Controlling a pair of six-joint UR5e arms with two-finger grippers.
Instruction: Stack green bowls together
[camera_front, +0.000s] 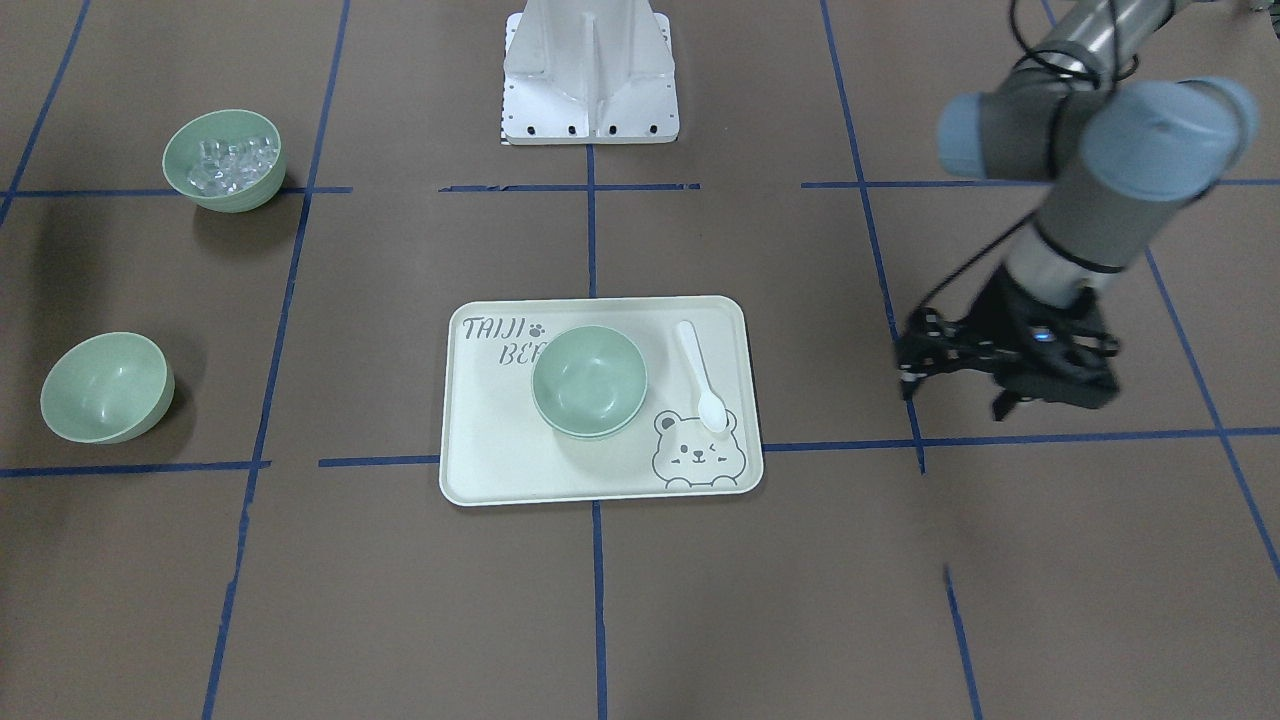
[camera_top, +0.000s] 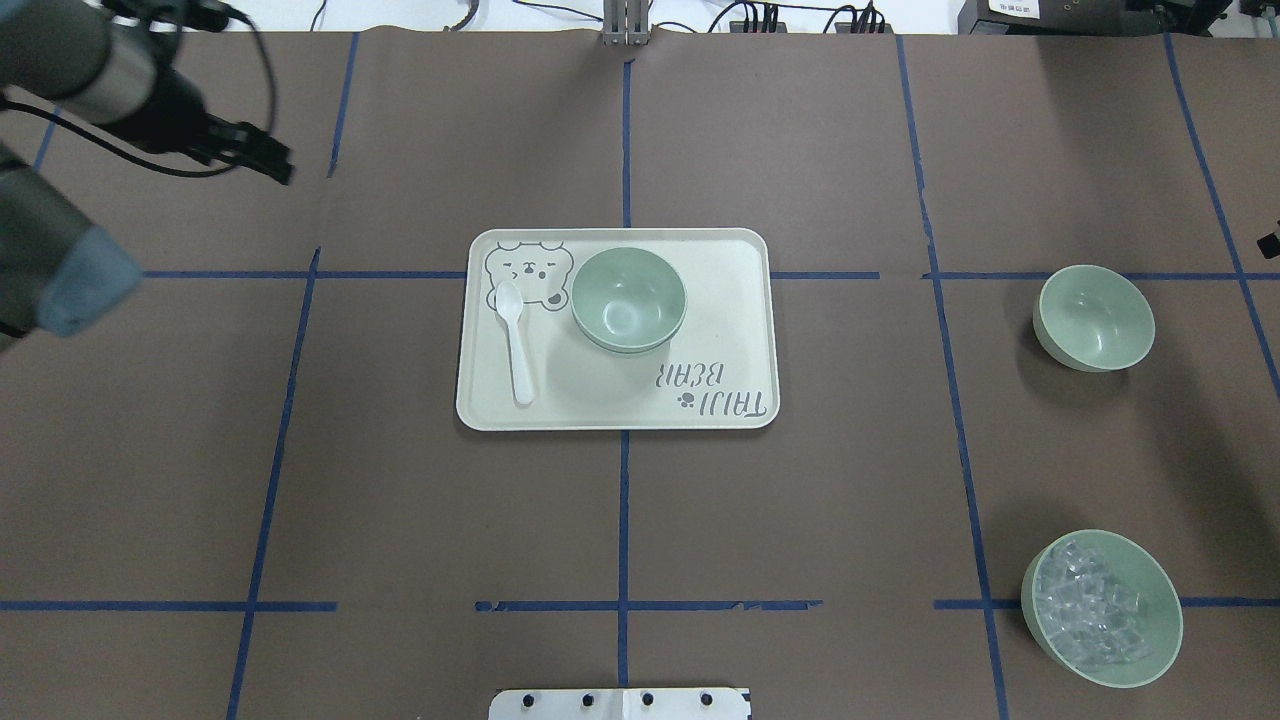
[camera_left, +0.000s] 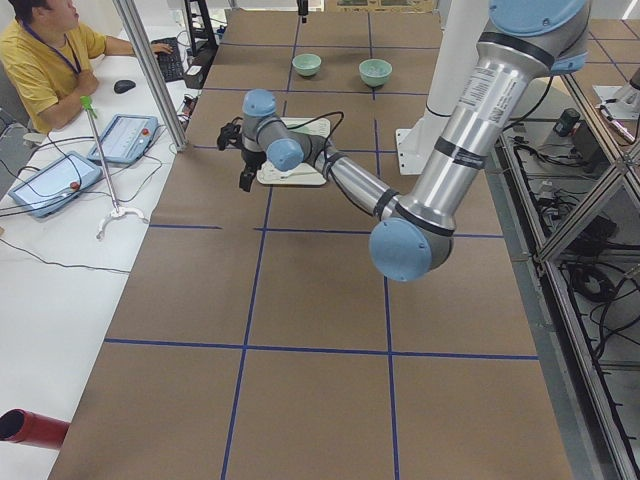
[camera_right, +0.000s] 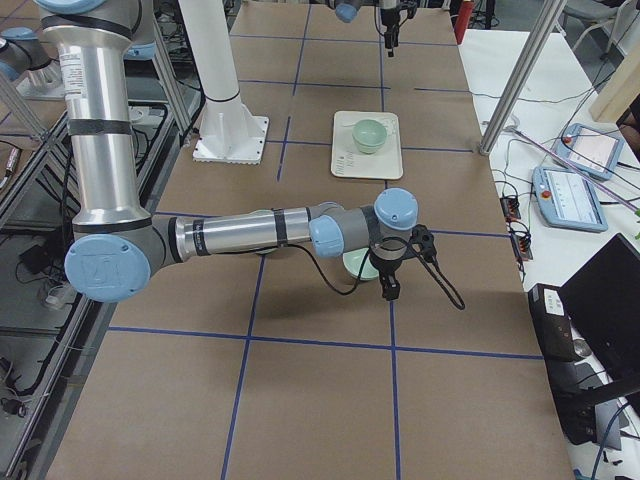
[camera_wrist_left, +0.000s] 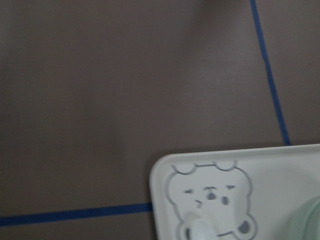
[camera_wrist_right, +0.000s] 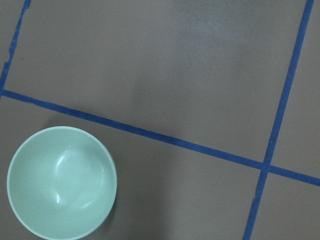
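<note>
Two green bowls sit nested on the cream tray, also in the overhead view. A third green bowl stands alone and upright on the table at my right, and shows in the right wrist view. My left gripper hovers to my left of the tray, empty, with its jaws apart; it also shows in the overhead view. My right gripper hangs just beside the lone bowl. It shows clearly only in the exterior right view, and it is open.
A matching green bowl of ice cubes stands at my near right. A white spoon lies on the tray beside the bear print. The robot's base plate is at the table's near edge. Operators' desks line the far side.
</note>
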